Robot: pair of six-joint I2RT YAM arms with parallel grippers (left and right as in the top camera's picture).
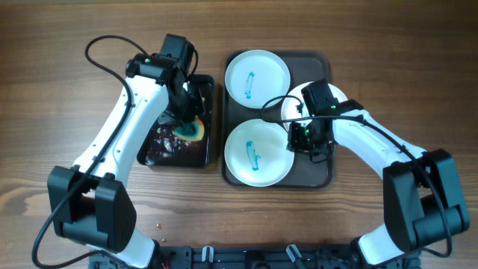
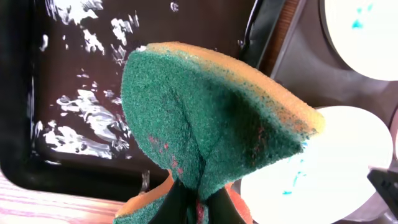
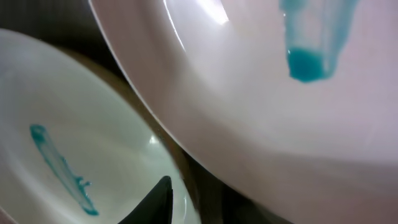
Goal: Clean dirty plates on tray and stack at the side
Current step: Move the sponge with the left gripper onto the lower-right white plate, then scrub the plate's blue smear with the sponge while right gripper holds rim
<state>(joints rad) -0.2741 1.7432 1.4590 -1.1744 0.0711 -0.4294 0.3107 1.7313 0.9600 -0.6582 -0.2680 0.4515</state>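
Note:
Three white plates with teal smears lie on the dark brown tray (image 1: 314,175): one at the back left (image 1: 258,77), one at the front (image 1: 258,153), and one at the right (image 1: 328,93) partly under my right arm. My left gripper (image 1: 190,112) is shut on a green-and-yellow sponge (image 2: 205,106) above the black tray (image 1: 160,153). My right gripper (image 1: 306,138) is at the right rim of the front plate. One finger (image 3: 160,199) shows apart from that rim, over the front plate (image 3: 62,143). The other finger is partly hidden by the right plate.
The glossy black tray (image 2: 74,74) holds white foam streaks and stands just left of the brown tray (image 2: 298,68). Bare wooden table lies around both trays. Cables run over both arms.

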